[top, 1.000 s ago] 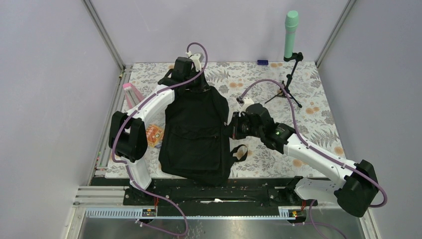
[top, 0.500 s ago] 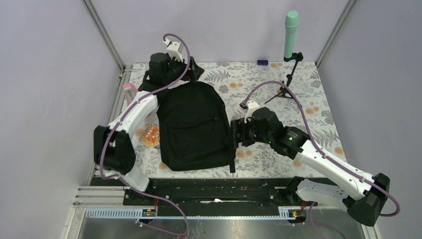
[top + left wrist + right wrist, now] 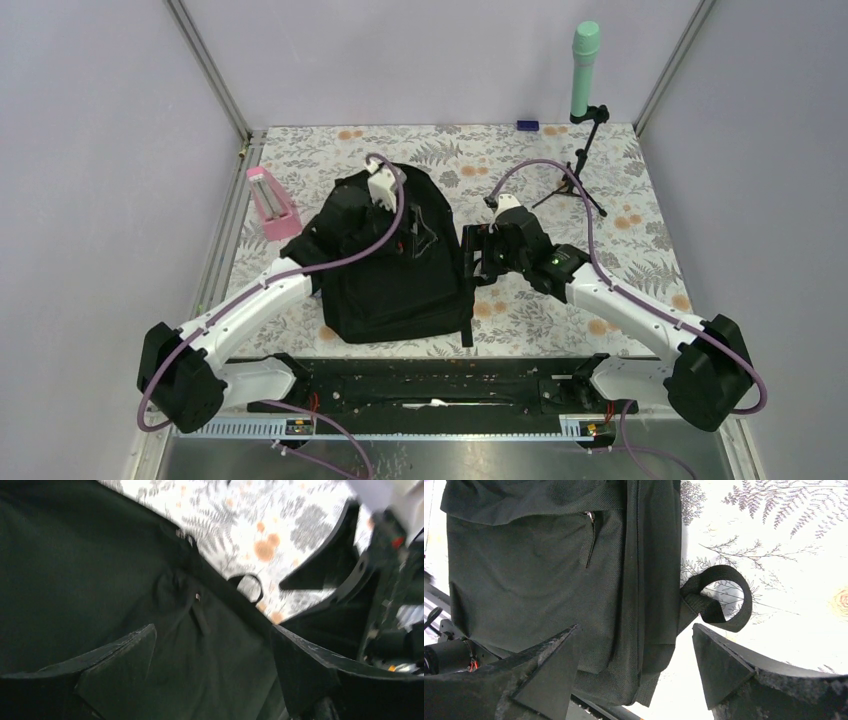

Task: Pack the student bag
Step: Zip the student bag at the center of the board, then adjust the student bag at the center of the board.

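**Student bag [image 3: 395, 290] lying flat; both tools standing spread**

The student bag is lying front pocket up on the table [image 3: 640, 230], at the middle of the near edge. The left tool [image 3: 212, 630] is hanging over the bag's far part, fingers spread wide and gripping nothing. The right tool [image 3: 635, 627] is standing just beside the bag's right side, likewise spread and empty, facing a strap loop [image 3: 719, 600] resting on the table.

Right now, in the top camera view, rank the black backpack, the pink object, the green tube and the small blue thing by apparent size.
1. Black backpack, by far.
2. Pink object and green tube: too alike to rank; the tube stands raised.
3. Small blue thing.
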`<state>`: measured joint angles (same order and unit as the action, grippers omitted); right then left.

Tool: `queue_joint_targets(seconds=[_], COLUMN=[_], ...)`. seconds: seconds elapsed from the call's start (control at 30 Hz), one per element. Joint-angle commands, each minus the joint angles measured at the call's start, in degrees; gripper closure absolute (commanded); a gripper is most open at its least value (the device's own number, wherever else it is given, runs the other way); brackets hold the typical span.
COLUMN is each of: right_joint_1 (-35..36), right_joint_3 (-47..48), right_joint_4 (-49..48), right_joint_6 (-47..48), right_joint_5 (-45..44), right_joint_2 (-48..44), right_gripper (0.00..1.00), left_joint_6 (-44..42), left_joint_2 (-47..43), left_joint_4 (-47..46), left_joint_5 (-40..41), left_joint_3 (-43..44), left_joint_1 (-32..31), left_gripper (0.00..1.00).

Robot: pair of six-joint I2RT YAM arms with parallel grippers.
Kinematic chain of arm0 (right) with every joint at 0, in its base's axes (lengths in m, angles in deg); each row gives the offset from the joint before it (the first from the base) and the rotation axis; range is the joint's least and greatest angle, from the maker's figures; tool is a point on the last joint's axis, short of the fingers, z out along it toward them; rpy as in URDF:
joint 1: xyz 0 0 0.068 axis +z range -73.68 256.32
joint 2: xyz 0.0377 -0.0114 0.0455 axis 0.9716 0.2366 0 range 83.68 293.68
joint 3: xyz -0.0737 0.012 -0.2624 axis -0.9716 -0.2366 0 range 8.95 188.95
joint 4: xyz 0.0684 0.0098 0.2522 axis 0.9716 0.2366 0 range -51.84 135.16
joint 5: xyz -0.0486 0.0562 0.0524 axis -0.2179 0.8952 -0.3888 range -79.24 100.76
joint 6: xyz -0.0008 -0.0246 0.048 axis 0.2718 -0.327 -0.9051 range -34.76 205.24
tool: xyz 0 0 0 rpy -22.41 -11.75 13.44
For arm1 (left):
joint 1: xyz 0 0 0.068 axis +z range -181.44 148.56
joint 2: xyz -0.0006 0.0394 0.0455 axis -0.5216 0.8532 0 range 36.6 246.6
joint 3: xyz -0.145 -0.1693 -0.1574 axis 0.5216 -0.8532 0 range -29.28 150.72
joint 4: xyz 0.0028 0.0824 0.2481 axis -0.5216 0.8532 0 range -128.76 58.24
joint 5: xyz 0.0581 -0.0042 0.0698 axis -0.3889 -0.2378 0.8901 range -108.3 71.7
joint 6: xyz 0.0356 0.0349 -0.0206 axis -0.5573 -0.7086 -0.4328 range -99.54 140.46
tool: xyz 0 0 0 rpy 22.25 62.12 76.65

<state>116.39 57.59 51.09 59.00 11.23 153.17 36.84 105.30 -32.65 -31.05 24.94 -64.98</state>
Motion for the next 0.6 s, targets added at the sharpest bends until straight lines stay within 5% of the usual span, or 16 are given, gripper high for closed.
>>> queue_joint_targets(seconds=[0.0, 0.2, 0.57], right_joint_1=[-0.1, -0.1, 0.8], right_joint_3=[-1.9, -5.3, -6.0], right_joint_4=[-5.8, -8.3, -12.0], right_joint_6=[-0.9, -2.4, -4.8], right_joint_5=[1.2, 3.1, 6.4], right_joint_2=[-0.6, -1.4, 1.4], right_gripper=[0.12, 0.11, 0.13], left_joint_6=[-4.9, -10.3, -12.5], left_joint_2=[-3.6, -0.7, 4.5], left_joint_4=[4.2, 8.3, 8.0], left_joint_5=[11.7, 22.2, 26.6], left_joint_3=[-2.9, -2.7, -2.0], left_joint_1=[-3.0, -3.7, -3.7], left_gripper=[0.1, 0.08, 0.06])
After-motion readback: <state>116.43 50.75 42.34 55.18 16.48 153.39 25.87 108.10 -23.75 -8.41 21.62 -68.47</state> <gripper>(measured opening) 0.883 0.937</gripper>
